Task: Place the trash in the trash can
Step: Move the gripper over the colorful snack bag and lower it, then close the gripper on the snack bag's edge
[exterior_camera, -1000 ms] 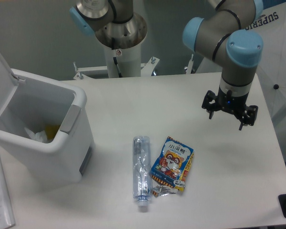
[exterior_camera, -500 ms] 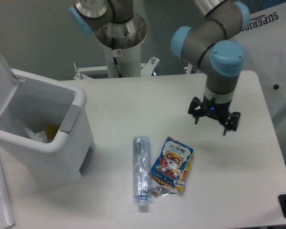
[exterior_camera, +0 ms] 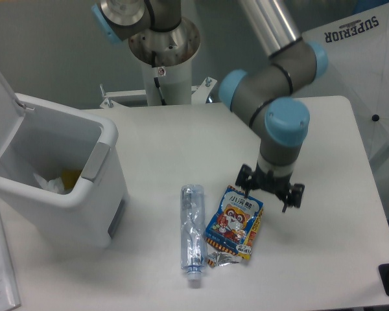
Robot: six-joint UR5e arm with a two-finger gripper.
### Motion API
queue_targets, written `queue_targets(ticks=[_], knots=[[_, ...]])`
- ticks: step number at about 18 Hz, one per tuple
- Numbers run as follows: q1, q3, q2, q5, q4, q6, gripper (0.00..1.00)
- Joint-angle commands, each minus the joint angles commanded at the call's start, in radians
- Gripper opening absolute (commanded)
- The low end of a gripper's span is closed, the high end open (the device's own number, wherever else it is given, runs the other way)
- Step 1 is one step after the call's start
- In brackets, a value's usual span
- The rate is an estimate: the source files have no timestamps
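A clear slim plastic bottle (exterior_camera: 192,232) with a white cap lies lengthwise on the white table, cap toward the front edge. Right beside it lies a blue snack packet (exterior_camera: 234,222) with a cartoon animal, face up. My gripper (exterior_camera: 268,195) hangs low just above the packet's upper right corner, its fingers spread and open with nothing between them. The trash can (exterior_camera: 91,188), a large white boxy bin with its lid raised, stands at the left. Crumpled white and yellow scraps lie inside it.
The robot's white base column (exterior_camera: 163,58) rises at the back of the table. A white sheet printed "SUPERIOR" (exterior_camera: 369,71) hangs at the right. A clear flat sheet (exterior_camera: 0,272) lies at the front left corner.
The arm has swung left and toward the front, lowering the gripper from the right side of the table to just over the snack packet's top corner. The bottle and packet have not moved.
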Motion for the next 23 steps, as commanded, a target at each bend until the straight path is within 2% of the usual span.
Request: queue_targets(ticks=[3,5,9,10,14,23], knots=[[-0.006,0.008,-0.023,0.002,-0.009,-0.017,1.00],[-0.014,0.035,-0.044,0.003,-0.040,-0.035,1.00],[-0.034,0.142,-0.095,0.003,-0.204,-0.087,1.00],[-0.040,0.162,-0.104,0.002,-0.224,-0.098,1.00],[-0.051,0.195,-0.140,0.000,-0.227,-0.132,1.00],[-0.078,0.206,-0.173,0.008,-0.230,-0.166,0.99]])
